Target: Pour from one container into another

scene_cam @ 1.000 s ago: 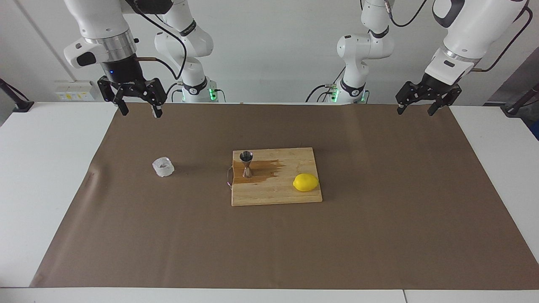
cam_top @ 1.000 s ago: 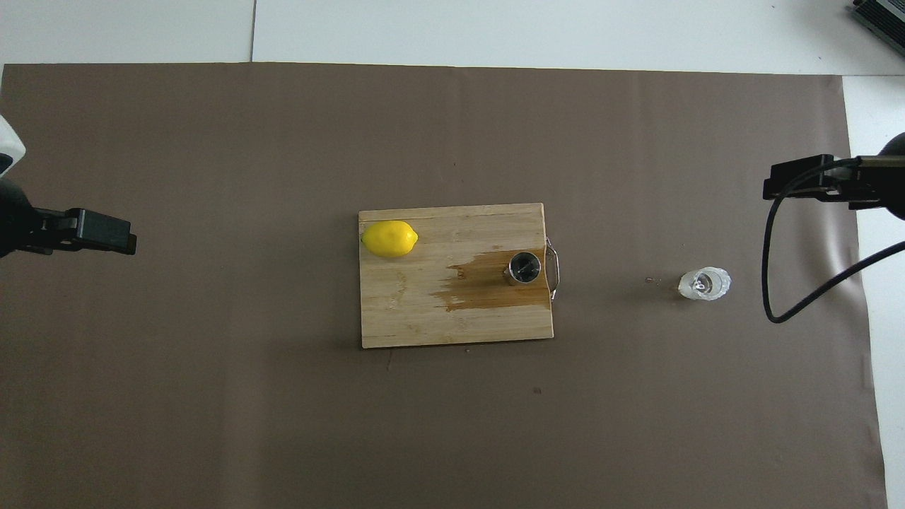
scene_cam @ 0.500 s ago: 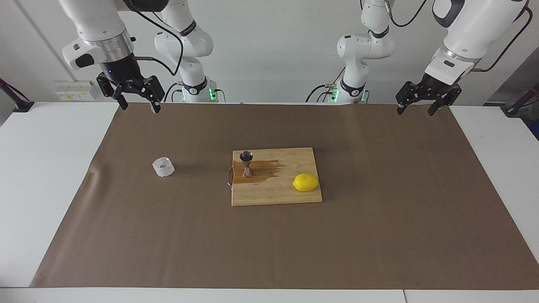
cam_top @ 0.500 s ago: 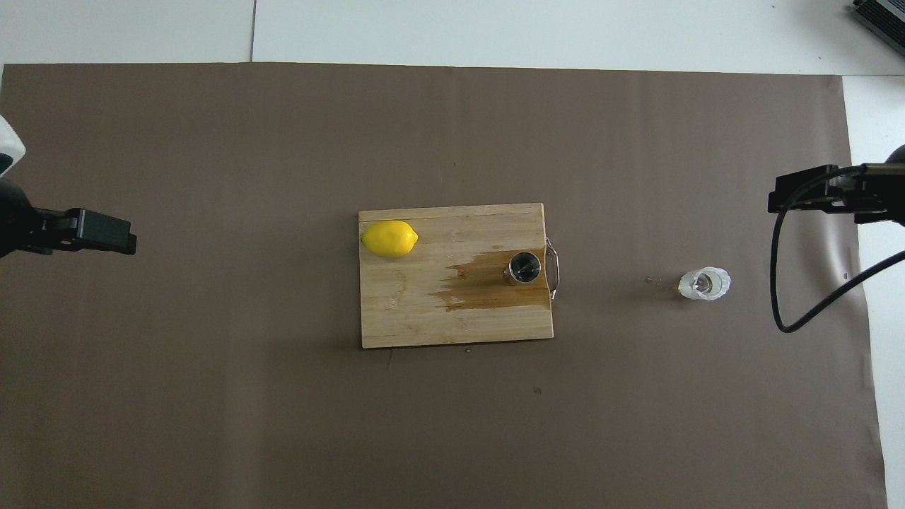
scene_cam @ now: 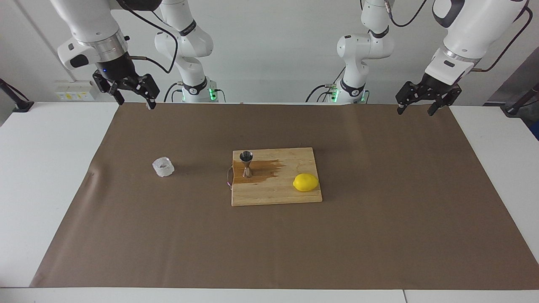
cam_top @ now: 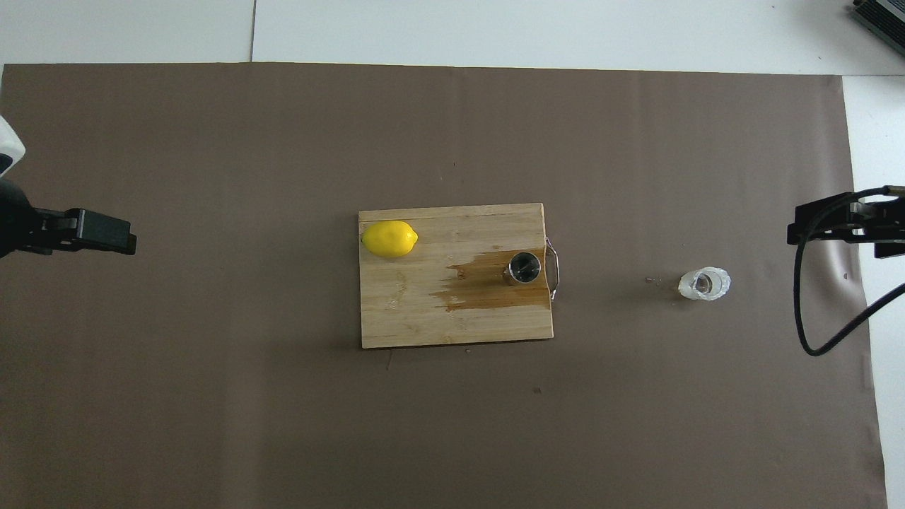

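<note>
The clear glass tumbler (scene_cam: 163,167) (cam_top: 704,283) stands upright on the brown mat toward the right arm's end of the table. On the wooden cutting board (scene_cam: 276,195) (cam_top: 424,322), the steel jigger (scene_cam: 246,165) (cam_top: 524,268) stands upright in a wet brown stain (scene_cam: 265,169). My right gripper (scene_cam: 134,102) (cam_top: 813,230) hangs open and empty high over the mat's border at its own end, well apart from the tumbler. At the other end my left gripper (scene_cam: 414,110) (cam_top: 106,237) waits, open and empty, over the mat's border.
A yellow lemon (scene_cam: 305,182) (cam_top: 389,239) lies on the board at the corner toward the left arm's end. A metal handle (cam_top: 555,272) sticks out of the board beside the jigger. A black cable (cam_top: 799,304) loops below the right gripper.
My right gripper has moved a little sideways along its own end of the table. The left arm, tumbler and jigger have not moved.
</note>
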Motion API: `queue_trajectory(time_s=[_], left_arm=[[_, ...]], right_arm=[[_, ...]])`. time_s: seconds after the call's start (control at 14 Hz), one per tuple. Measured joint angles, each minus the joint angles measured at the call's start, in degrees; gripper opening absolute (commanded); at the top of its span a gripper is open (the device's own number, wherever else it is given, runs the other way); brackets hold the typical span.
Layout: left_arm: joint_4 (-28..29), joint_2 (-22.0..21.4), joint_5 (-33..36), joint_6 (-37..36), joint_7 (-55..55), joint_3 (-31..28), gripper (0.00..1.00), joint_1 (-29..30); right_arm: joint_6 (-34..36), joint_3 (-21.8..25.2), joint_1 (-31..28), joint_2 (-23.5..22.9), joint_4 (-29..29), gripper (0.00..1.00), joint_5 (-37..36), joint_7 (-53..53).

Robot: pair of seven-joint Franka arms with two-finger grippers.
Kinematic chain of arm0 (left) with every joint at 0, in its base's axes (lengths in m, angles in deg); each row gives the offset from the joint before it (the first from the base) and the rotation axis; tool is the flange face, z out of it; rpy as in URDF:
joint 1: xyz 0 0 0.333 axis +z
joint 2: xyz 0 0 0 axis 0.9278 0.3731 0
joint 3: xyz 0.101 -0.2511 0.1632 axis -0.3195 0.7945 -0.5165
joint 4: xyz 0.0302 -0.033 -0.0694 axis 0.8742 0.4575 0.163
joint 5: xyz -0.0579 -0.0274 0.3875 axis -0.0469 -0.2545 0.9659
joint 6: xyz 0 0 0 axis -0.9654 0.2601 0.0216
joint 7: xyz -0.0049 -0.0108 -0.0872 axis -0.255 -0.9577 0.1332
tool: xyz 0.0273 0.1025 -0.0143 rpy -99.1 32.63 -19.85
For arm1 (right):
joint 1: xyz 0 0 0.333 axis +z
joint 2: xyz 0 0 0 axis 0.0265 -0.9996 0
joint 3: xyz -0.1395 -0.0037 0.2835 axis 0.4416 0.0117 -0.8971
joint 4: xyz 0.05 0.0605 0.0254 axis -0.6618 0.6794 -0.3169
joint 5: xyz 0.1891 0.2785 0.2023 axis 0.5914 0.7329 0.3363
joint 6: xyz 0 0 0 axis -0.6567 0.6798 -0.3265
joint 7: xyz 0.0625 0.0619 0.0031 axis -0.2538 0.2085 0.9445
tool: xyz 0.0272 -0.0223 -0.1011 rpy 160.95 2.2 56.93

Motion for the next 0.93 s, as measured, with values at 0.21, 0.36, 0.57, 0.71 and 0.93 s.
queue_trajectory(time_s=[0.21,0.36,0.57,0.71,0.93], left_arm=[[0.0,0.0,0.0,0.0,0.0,0.0,1.0,0.0],[0.0,0.0,0.0,0.0,0.0,0.0,1.0,0.0],[0.0,0.0,0.0,0.0,0.0,0.0,1.0,0.0],[0.0,0.0,0.0,0.0,0.0,0.0,1.0,0.0],[0.0,0.0,0.0,0.0,0.0,0.0,1.0,0.0]], right_arm=[[0.1,2.6,3.6,0.1,0.1,1.0,0.0,0.0],[0.1,4.0,5.0,0.1,0.1,1.0,0.0,0.0],[0.1,4.3,5.1,0.1,0.3,1.0,0.0,0.0],[0.2,4.3,5.1,0.1,0.4,1.0,0.0,0.0],[0.2,4.5,5.1,0.1,0.6,1.0,0.0,0.0]])
